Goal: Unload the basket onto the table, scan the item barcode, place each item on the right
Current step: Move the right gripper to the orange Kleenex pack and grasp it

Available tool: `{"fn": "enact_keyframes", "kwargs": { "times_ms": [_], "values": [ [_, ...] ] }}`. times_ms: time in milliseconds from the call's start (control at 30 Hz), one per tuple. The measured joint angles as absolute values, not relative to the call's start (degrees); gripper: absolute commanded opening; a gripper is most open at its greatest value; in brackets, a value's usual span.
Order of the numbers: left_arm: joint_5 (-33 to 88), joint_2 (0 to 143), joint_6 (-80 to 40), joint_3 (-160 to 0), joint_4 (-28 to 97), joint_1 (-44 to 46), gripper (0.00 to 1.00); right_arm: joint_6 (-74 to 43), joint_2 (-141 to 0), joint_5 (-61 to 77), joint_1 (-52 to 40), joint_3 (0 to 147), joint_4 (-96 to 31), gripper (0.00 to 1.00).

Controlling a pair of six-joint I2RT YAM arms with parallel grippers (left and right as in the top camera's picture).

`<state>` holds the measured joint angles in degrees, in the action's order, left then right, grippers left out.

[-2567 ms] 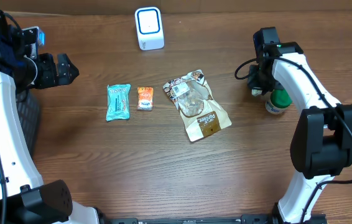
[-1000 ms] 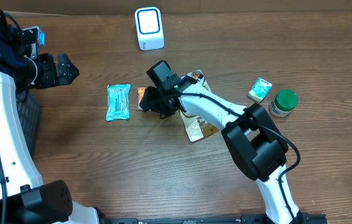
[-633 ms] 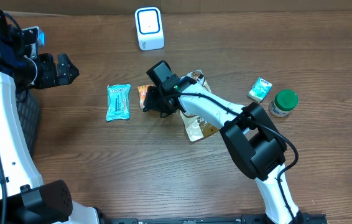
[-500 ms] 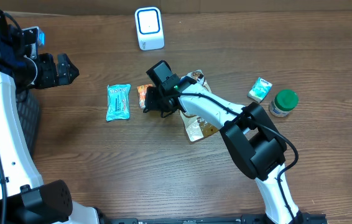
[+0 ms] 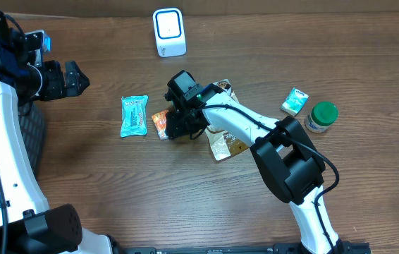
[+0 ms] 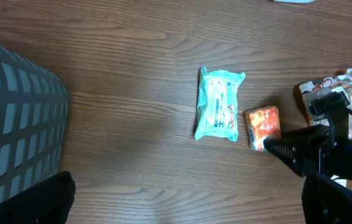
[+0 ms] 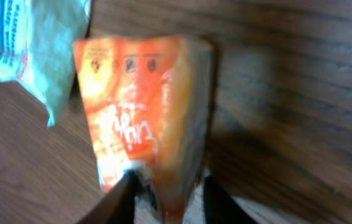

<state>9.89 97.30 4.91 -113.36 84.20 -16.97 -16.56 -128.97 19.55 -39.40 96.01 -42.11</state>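
1. The right hand (image 7: 166, 202) has its parted fingertips around one end of the orange packet (image 7: 143, 118).
2. The teal packet (image 5: 134, 115) lies just beside that hand, on the tabletop (image 5: 185, 190).
3. The left hand (image 5: 77, 77) stands spread wide, holding nothing.

Brown wood-grain table (image 5: 115, 190) (evenly lit), dark grid basket (image 6: 14, 118) at its edge
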Motion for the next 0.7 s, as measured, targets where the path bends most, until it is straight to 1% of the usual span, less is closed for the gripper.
{"fn": "enact_keyframes", "kwargs": {
  "times_ms": [167,467,700],
  "values": [
    [9.9,97.3,4.9,-113.4,84.2,-17.0,1.0,-15.7,-129.0,20.6,-39.2,96.0,-42.0,0.34],
    [9.9,97.3,4.9,-113.4,84.2,-17.0,1.0,-23.8,-128.9,30.7,-33.4,96.0,-43.1,0.34],
    [9.9,97.3,4.9,-113.4,84.2,-17.0,0.99,-26.9,-128.8,33.0,-33.5,96.2,-46.1,0.36]
  ]
}}
